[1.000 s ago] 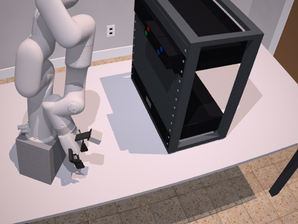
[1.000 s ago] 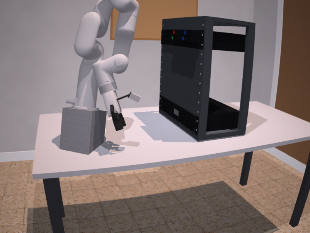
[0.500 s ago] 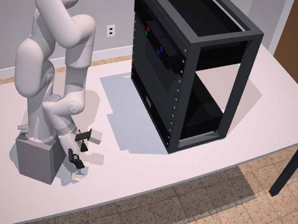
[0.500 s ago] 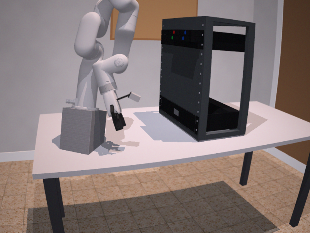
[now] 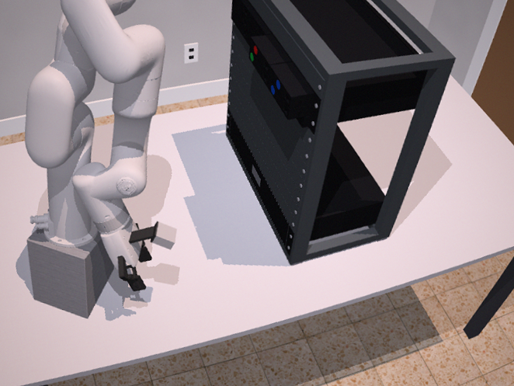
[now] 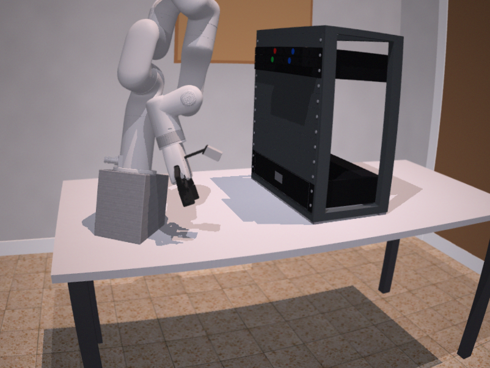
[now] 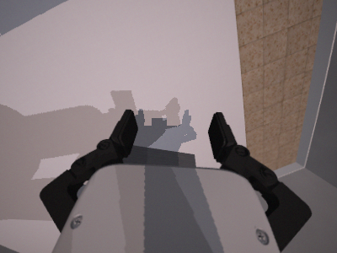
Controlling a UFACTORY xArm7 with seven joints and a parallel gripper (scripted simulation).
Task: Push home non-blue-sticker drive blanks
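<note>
The dark rack (image 5: 322, 109) stands on the white table, with the storage chassis near its top. Four blanks stand out of the chassis front. One carries a red sticker (image 5: 255, 49), one below it a green sticker (image 5: 251, 57), and two to the right carry blue stickers (image 5: 278, 83) (image 5: 272, 90). The stickers also show in the exterior view: red (image 6: 274, 50), green (image 6: 272, 59), blue (image 6: 292, 51) (image 6: 289, 60). My gripper (image 5: 139, 270) (image 6: 187, 194) (image 7: 173, 121) hangs low over the table beside the arm's base, far left of the rack. It is open and empty.
The arm's grey pedestal (image 5: 62, 272) stands at the table's left end. A second dark unit (image 6: 348, 184) sits in the bottom of the rack. The table's front edge and the tiled floor show in the wrist view.
</note>
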